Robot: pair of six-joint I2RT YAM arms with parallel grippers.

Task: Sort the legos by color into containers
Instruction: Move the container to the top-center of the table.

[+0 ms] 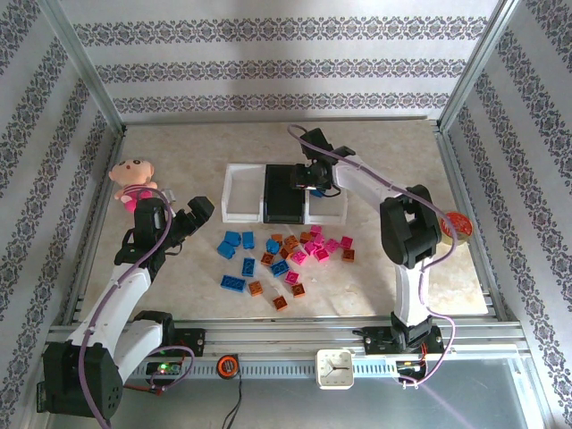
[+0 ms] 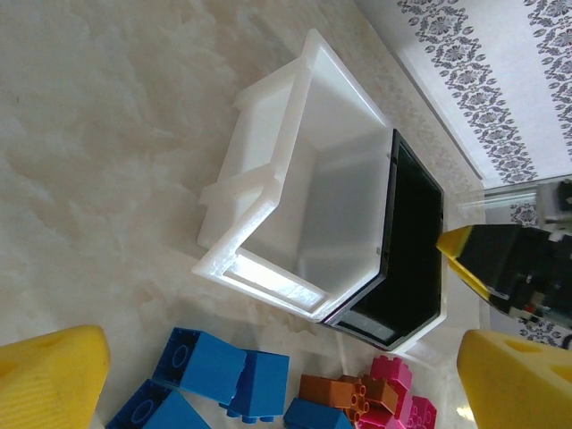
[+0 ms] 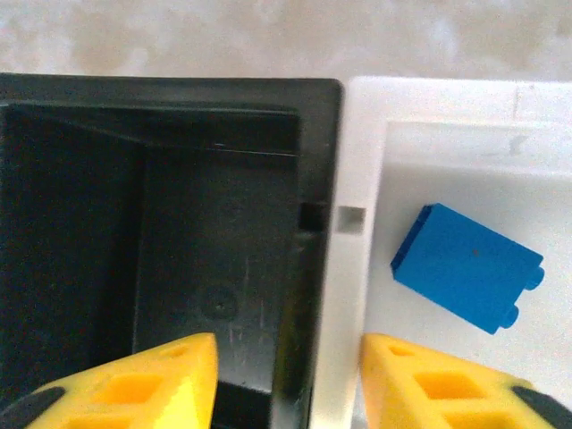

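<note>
The small studded plastic bricks [image 1: 281, 255] are spread near of the plastic bins [image 1: 234, 192], the blue ones [image 1: 234, 244] just right of the left gripper [image 1: 198, 210], opened wide and empty, while the right gripper [image 3: 286, 384], partly opened and empty, is hung over the black bin [image 3: 179, 89].

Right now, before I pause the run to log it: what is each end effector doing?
Left end effector: open, holding nothing.
Right end effector: open, empty, above the wall where the black bin meets the white bin.
</note>
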